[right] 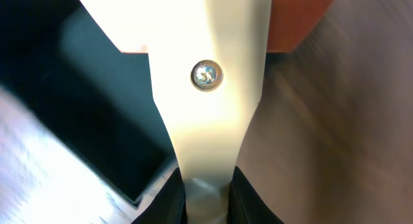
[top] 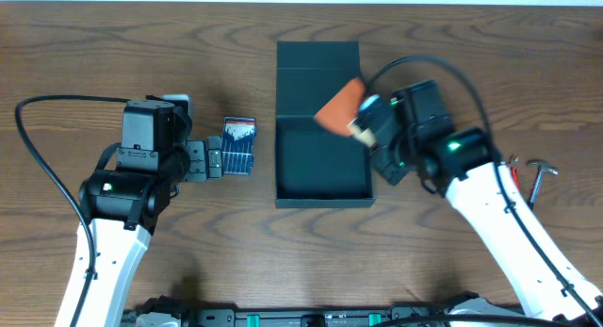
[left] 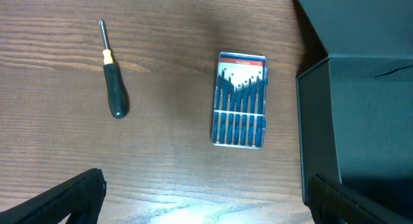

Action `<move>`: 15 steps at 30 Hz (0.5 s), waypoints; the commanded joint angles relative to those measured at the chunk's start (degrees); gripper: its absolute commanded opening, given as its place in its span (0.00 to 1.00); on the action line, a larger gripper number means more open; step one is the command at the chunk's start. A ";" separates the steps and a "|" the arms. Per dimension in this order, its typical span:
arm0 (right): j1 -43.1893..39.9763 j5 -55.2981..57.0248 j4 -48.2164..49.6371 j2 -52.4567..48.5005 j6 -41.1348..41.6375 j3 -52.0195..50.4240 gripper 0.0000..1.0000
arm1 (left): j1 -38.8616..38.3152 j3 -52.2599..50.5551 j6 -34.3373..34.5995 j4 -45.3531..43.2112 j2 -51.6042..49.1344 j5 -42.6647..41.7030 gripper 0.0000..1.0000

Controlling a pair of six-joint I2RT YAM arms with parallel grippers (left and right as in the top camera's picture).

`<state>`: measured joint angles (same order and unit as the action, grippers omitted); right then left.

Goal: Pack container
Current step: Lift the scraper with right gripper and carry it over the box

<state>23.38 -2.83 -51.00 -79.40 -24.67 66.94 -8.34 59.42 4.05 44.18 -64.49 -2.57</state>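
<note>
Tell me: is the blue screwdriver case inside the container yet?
No, the blue screwdriver case lies on the table beside the container.

Left claw: jaws spread wide, pointing to 3 o'clock.
Right claw: pinched on a cream handle, pointing to 10 o'clock.

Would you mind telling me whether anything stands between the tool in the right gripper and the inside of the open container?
Nothing visible does. The right gripper holds the orange-and-cream tool above the far right corner of the container. The lid is folded back, and the visible interior looks bare.
</note>
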 commanded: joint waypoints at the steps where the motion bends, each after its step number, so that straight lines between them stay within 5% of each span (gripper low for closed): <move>1: 3.74 -0.31 0.61 0.52 -11.58 0.72 0.01 | 0.28 1.31 -0.94 0.59 -0.24 0.85 0.98; 9: 6.82 0.79 -1.57 -0.37 -7.98 10.80 0.01 | 0.28 1.31 -0.94 0.55 -0.24 0.85 0.98; 15: 6.82 0.39 -7.61 -6.69 -13.07 20.11 0.01 | 0.28 1.31 -0.94 0.57 -0.24 0.83 0.98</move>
<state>29.87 -2.17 -57.30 -82.50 -34.30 84.55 -8.36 59.42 4.05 44.69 -64.51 -2.59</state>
